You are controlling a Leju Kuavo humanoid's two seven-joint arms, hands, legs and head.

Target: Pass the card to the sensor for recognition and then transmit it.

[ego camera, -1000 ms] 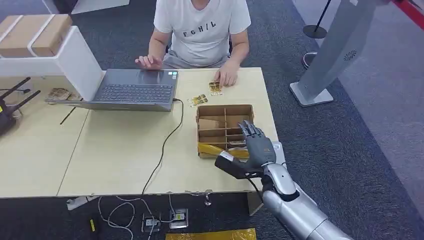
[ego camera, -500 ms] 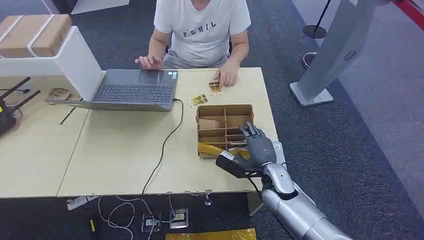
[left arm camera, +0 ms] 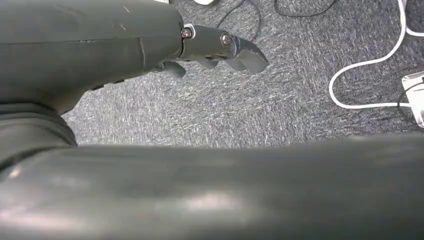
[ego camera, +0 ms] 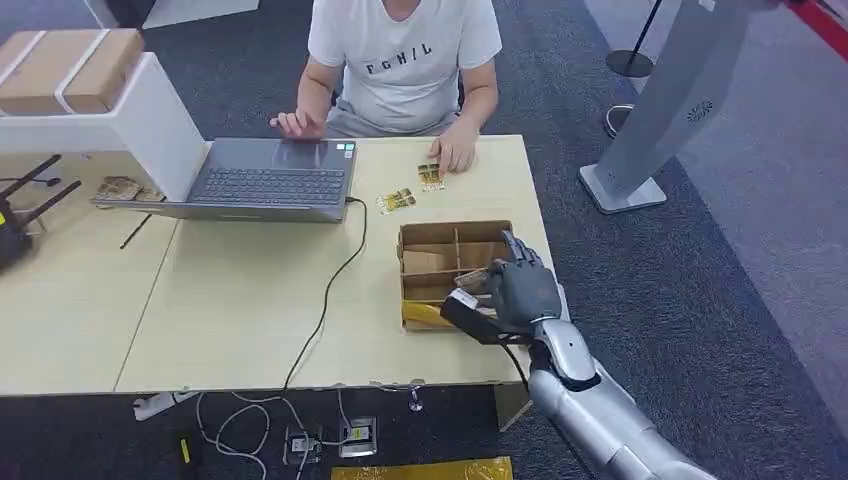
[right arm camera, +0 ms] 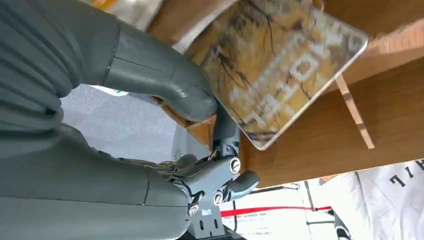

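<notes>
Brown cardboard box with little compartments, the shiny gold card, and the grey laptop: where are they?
Brown cardboard divided box (ego camera: 440, 236): head view, on its far wall.
Shiny gold patterned card (right arm camera: 280, 75): right wrist view, on its printed face.
Grey open laptop (ego camera: 265, 185): head view, on its keyboard.

We see the card (right arm camera: 274, 75), glossy and yellow-brown with dark branching marks and pale lettering, its corners rounded. It stands tilted over the divided cardboard box (ego camera: 430, 262), pinched at one edge between our right hand's (ego camera: 520, 290) thumb and a finger.
</notes>
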